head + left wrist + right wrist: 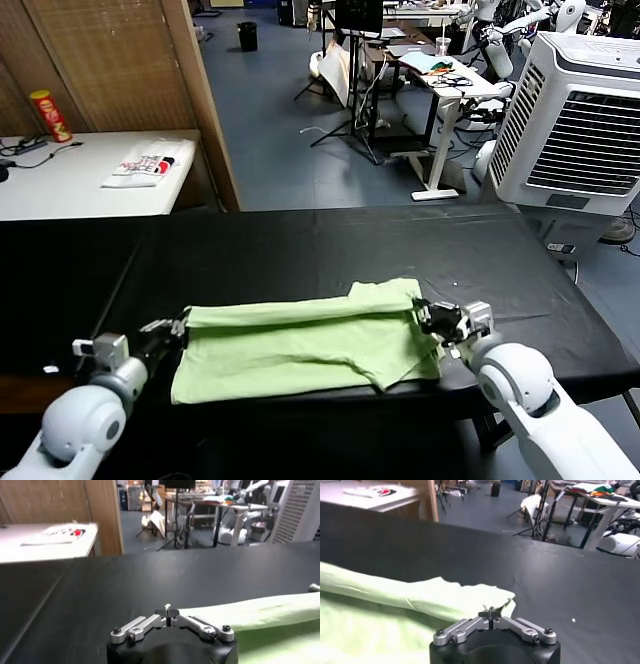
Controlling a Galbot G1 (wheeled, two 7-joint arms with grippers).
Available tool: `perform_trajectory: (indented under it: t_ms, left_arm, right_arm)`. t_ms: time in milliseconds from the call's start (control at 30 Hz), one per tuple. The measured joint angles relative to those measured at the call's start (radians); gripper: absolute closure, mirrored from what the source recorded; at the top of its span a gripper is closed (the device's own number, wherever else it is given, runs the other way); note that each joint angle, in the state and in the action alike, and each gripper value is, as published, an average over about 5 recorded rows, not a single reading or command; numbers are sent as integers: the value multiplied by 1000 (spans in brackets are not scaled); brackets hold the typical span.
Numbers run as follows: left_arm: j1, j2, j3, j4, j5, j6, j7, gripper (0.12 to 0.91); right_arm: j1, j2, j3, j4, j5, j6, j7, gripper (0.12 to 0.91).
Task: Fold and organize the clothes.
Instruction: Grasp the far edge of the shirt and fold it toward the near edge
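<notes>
Soft green shirt (300, 345), loosely folded.

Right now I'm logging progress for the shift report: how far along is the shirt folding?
Partly done. The green shirt lies flat on the black table with its far edge already turned over into a long band. In hand: the left hand and right hand are each shut on an end of that fold. Left: the shirt is still a wide strip, so further folds and tidying remain.
</notes>
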Motion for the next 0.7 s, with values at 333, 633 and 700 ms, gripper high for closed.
perform_trajectory:
  t_ms: [333,633,700]
  left_arm:
    - [80,-18,-19,-24,37,5,4,901]
    - [101,-30,-23,-53,71,38,9,672]
    - [102,-31,-26,-62,67,44,9,555]
  right_arm:
    - [-39,-8,18,39,-2,-19,-15,866]
    - [-50,-14,74,68,8,-18,-23,451]
    - [-36,-6,80,57,4,-3,-9,344]
